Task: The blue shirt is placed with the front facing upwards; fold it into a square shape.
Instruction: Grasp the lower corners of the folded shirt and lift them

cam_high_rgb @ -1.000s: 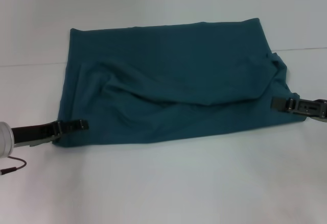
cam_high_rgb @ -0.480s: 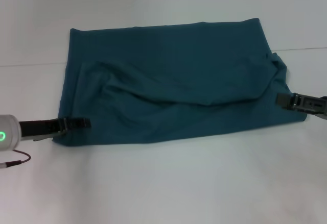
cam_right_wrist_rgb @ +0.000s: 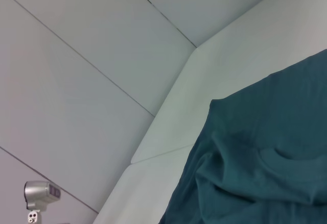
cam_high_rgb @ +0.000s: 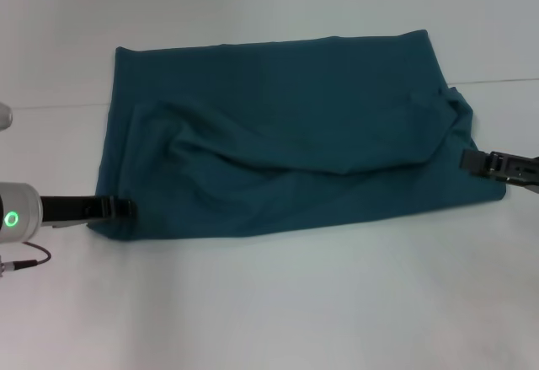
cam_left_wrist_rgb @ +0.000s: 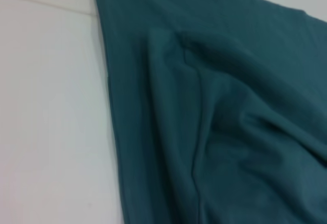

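White table (cam_high_rgb: 278, 302) bears shirt (cam_high_rgb: 286, 134), long axis running between our grippers. Left gripper (cam_high_rgb: 125, 209) at its left edge, right gripper (cam_high_rgb: 468, 160) at right edge; finger state: cannot tell.

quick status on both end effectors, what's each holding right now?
Left end effector: at the blue shirt's near left corner; grip cannot be told.
Right end effector: at the shirt's right edge; grip cannot be told.
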`<state>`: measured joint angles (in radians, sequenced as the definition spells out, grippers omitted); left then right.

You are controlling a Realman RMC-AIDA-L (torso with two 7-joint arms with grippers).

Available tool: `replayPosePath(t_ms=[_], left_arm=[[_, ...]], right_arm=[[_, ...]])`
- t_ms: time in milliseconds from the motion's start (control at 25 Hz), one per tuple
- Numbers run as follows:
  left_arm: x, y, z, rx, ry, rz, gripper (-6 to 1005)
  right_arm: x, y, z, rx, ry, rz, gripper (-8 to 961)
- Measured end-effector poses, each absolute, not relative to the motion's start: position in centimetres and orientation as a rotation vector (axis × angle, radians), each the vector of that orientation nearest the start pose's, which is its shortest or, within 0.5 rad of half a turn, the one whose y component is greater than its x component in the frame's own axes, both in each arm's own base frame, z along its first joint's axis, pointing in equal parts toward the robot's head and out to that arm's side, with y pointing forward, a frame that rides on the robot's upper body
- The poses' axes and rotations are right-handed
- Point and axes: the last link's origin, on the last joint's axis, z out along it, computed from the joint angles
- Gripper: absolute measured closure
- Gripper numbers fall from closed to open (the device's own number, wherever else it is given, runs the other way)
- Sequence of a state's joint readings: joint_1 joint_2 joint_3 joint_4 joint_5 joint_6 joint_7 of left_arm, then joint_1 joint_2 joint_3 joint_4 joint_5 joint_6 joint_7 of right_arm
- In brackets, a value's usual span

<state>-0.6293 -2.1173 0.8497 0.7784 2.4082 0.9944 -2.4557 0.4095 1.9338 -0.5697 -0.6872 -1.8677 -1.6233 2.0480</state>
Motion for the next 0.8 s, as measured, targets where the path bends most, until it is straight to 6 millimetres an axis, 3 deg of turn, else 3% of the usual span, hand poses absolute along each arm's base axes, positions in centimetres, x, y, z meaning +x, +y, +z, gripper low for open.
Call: replayPosePath(t_ms=[400,680,800], left_arm=[[-28.1,40.0,-0.4,-2.054,-1.52,-0.244,980],[-28.0,40.0,0.3,-2.038,-1.576,-0.318,979],[-28.4,39.8,2.0,-1.99,-1.78,-0.487,978]], right_arm=[[31.2,31.9,9.3,-2.24,1.486,0.974,147],[31.2,32.0,9.3,-2.242,1.483,0.968,146],[31.5,32.0,9.8,-2.247,1.47,0.943,146]])
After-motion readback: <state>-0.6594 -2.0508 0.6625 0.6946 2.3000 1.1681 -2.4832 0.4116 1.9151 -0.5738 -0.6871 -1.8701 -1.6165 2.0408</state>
